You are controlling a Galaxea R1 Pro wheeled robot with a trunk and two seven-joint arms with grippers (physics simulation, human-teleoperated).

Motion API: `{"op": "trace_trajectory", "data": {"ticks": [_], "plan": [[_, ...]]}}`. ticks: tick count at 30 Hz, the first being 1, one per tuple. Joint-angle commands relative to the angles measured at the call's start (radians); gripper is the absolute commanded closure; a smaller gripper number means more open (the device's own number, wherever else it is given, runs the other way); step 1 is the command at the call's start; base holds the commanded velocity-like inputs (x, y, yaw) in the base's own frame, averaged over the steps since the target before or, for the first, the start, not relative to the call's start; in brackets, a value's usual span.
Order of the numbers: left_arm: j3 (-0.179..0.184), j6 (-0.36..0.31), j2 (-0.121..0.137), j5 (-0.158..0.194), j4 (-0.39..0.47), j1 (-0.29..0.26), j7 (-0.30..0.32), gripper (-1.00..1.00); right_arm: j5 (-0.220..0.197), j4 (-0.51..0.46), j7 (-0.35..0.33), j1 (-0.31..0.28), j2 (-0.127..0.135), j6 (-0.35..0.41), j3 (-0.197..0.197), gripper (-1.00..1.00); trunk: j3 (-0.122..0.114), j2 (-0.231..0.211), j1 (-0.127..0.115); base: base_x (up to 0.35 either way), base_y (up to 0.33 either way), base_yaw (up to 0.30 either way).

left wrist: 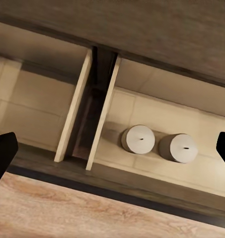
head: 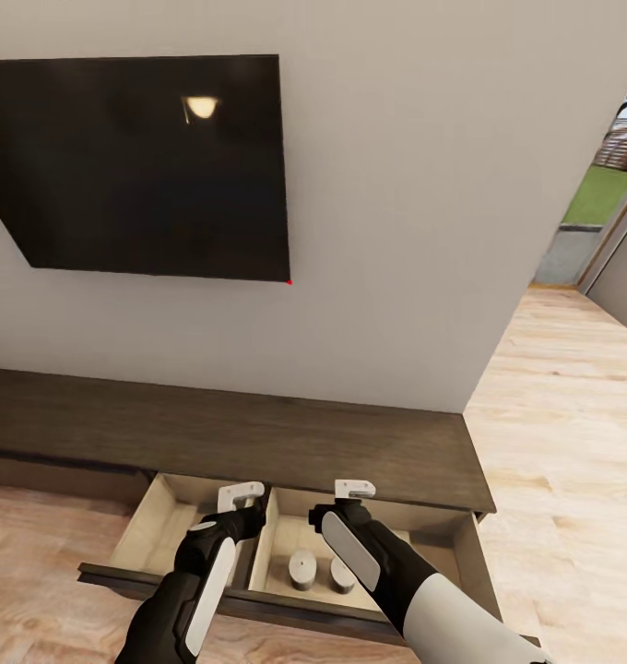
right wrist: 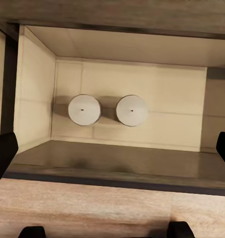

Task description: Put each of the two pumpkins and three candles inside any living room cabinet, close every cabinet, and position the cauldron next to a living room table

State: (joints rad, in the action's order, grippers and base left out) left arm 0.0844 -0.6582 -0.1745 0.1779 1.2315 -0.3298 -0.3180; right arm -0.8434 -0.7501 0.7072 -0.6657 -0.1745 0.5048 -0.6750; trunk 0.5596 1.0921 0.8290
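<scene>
Two off-white candles (head: 302,569) (head: 342,574) stand upright just beside each other, not quite touching, on the pale floor of the right drawer (head: 461,553) of the dark wood cabinet (head: 258,433), toward that drawer's left wall; a second open drawer (head: 143,526) lies to its left. Two grippers hang above the drawers: the left gripper (head: 241,495) over the divider, the right gripper (head: 354,489) over the candle drawer. Both have fingers spread wide apart, holding and touching nothing.
</scene>
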Motion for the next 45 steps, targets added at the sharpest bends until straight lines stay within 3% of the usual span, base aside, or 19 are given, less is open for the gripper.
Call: {"op": "trace_trajectory", "data": {"ticks": [1,16,23,26,29,35,39,45], "plan": [[0.0,0.0,0.0,0.0,0.0,0.0,0.0,-1.0,0.0,0.0,0.0,0.0,0.0,0.0,0.0,-1.0,0.0,0.0,0.0,0.0,0.0,0.01],[-0.001,0.006,0.002,-0.001,0.008,0.0,-0.003,-1.0,0.001,0.0,0.0,0.0,0.0,0.0,-0.002,-1.0,-0.005,0.0,0.0,0.0,0.0,0.234],[-0.002,0.001,0.044,-0.001,0.022,0.0,-0.001,-1.0,0.001,0.0,0.0,0.0,0.0,0.0,-0.006,-1.0,-0.017,-0.007,-0.004,0.0,0.0,0.21],[-0.005,-0.005,0.081,0.001,0.04,0.0,0.001,-1.0,0.001,0.0,0.0,0.0,0.0,0.0,-0.006,-1.0,-0.03,-0.028,-0.015,0.0,0.0,0.194],[-0.03,-0.007,0.111,0.002,0.049,0.0,0.0,-1.0,0.001,0.0,0.0,0.0,0.0,0.0,-0.006,-1.0,-0.034,-0.028,-0.015,0.0,0.0,0.193],[-0.111,-0.009,0.127,0.0,0.045,0.0,0.001,-1.0,0.001,0.0,0.0,0.0,0.0,0.0,-0.006,-1.0,-0.042,-0.028,-0.015,0.0,0.0,0.192],[-0.161,-0.015,0.177,0.005,0.032,0.0,0.004,-1.0,0.001,0.0,0.0,0.0,0.0,0.0,-0.006,-1.0,-0.047,-0.028,-0.015,0.0,0.0,0.192],[-0.218,-0.014,0.203,0.005,-0.073,0.0,0.005,-1.0,0.001,0.0,0.0,0.0,0.0,0.0,-0.006,-1.0,-0.055,-0.028,-0.015,0.0,0.0,0.2]]}}
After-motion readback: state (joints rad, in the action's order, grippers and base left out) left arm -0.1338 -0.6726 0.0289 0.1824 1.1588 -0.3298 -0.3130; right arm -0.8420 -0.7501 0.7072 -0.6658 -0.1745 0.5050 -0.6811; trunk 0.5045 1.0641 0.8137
